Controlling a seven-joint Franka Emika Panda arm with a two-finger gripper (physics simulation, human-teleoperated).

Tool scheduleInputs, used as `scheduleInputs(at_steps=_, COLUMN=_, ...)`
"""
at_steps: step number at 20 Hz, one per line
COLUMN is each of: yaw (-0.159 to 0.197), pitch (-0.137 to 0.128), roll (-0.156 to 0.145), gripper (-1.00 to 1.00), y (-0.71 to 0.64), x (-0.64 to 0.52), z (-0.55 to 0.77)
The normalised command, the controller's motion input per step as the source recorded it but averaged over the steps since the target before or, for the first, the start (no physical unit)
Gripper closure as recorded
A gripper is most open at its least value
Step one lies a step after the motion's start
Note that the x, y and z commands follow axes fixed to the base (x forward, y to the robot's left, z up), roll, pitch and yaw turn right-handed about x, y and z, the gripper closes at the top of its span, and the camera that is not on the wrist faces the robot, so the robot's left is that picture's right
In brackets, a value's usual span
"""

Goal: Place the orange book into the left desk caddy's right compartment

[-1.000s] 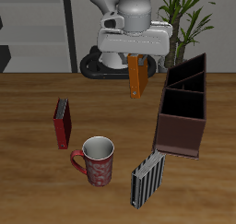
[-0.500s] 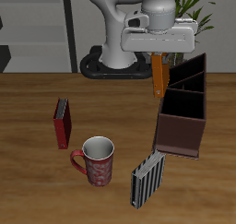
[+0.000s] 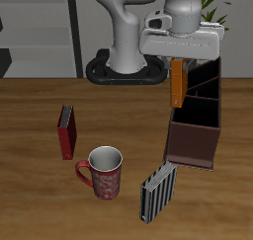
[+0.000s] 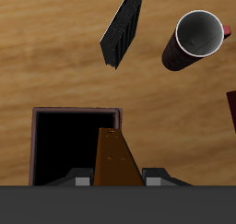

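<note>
Gripper (image 3: 178,58) clamped on one orange book (image 3: 178,83), raised above the table.
Book hanging upright below the fingers, just over the side rim of one left desk caddy (image 3: 196,145). Lower and nearer the table's front edge: one striped book (image 3: 157,192), one red mug (image 3: 103,171), one dark red book (image 3: 66,131).

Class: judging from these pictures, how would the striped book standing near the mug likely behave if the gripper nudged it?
The striped book stands upright on a narrow edge, so it would probably tip rather than slide. It looks thin and stiff, likely light. Falling sideways, it might strike the mug close beside it.
</note>
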Motion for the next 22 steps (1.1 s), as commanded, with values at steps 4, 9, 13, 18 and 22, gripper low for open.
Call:
scheduleInputs(at_steps=4, yaw=0.000, pitch=0.022, roll=-0.005, gripper=1.00, y=0.35, x=0.16, z=-0.07)
scheduleInputs(at_steps=9, yaw=-0.025, pitch=0.018, roll=0.003, gripper=1.00, y=0.33, x=0.08, z=-0.03)
scheduleInputs(at_steps=13, yaw=-0.007, pitch=-0.004, roll=0.003, gripper=1.00, y=0.27, x=0.10, z=0.07)
scheduleInputs(at_steps=18, yaw=-0.008, pitch=-0.013, roll=-0.033, gripper=1.00, y=0.00, x=0.15, z=0.05)
scheduleInputs(at_steps=22, yaw=-0.027, pitch=0.019, roll=-0.009, gripper=1.00, y=-0.03, x=0.10, z=-0.07)
